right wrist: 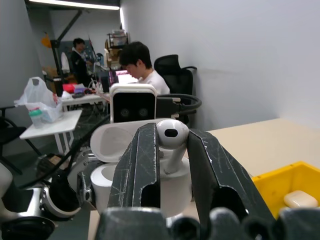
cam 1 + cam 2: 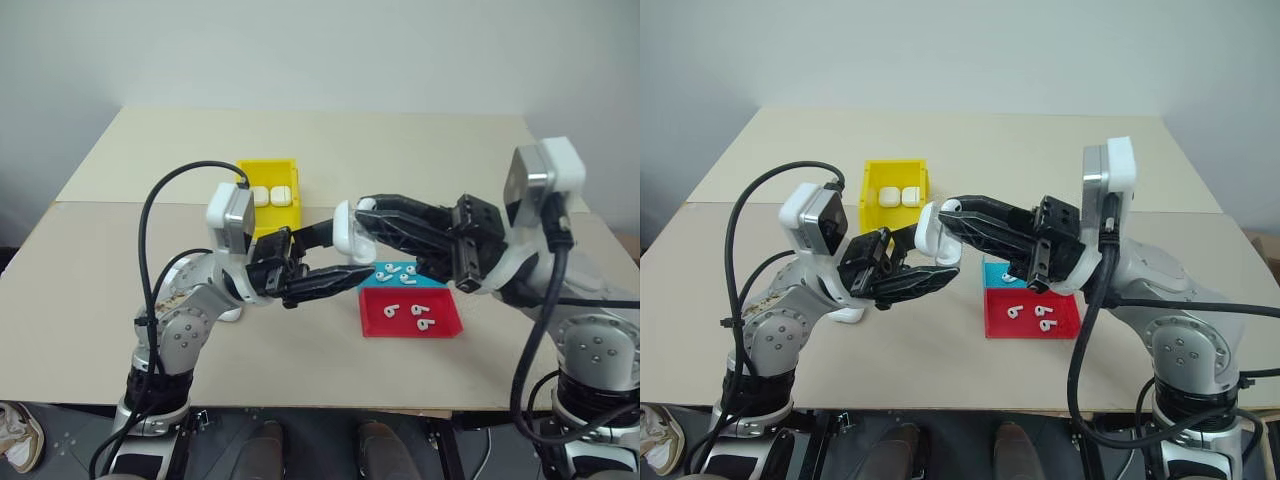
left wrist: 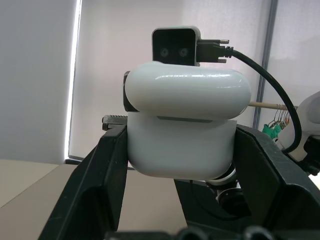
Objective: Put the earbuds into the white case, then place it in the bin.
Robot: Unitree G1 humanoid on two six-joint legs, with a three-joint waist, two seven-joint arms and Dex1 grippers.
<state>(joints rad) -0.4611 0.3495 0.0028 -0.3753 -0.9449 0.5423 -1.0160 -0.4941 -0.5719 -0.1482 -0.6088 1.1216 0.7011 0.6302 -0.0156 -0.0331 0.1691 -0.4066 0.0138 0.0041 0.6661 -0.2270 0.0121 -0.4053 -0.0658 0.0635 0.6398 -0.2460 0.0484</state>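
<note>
The right gripper point(image 2: 362, 222) is hiding part of the white case point(image 2: 346, 228). Its arm is covering the tray point(image 2: 410, 318) at the far edge.

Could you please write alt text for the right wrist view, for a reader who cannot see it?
The right claw pinches a white earbud just above the open white case. Behind the case sits the other arm's wrist camera. A corner of the yellow bin holds another case, and people sit at desks in the background.

Three white cases point(image 2: 930, 232), eight earbuds point(image 2: 419, 311), one bin point(image 2: 268, 171), one tray point(image 2: 450, 329)
</note>
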